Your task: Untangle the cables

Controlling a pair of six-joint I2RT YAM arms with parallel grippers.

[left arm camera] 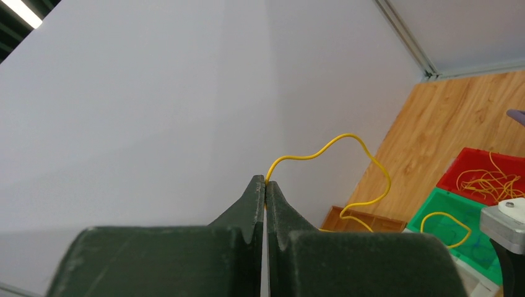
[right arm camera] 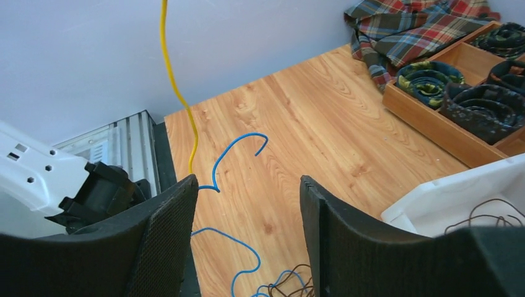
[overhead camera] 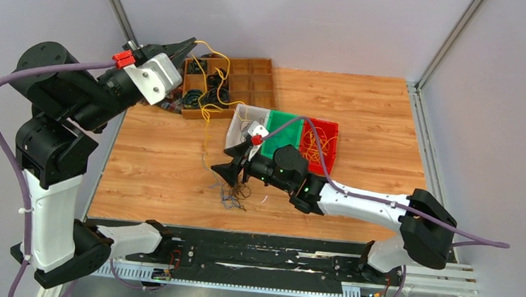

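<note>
The left pincer (left arm camera: 265, 181), raised high, is pressed together on a yellow cable (left arm camera: 322, 148) that runs down beside the spread right pincer (right arm camera: 247, 185), which hangs over the tangled cables (overhead camera: 236, 195) on the surface (overhead camera: 152, 168).

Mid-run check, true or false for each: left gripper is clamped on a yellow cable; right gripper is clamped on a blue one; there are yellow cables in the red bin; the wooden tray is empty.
1. The left gripper is shut on a yellow cable. True.
2. The right gripper is shut on a blue cable. False: it is open, and the blue cable lies loose ahead of it.
3. The red bin holds yellow cables. True.
4. The wooden tray is empty. False: several compartments hold dark rolls.
</note>
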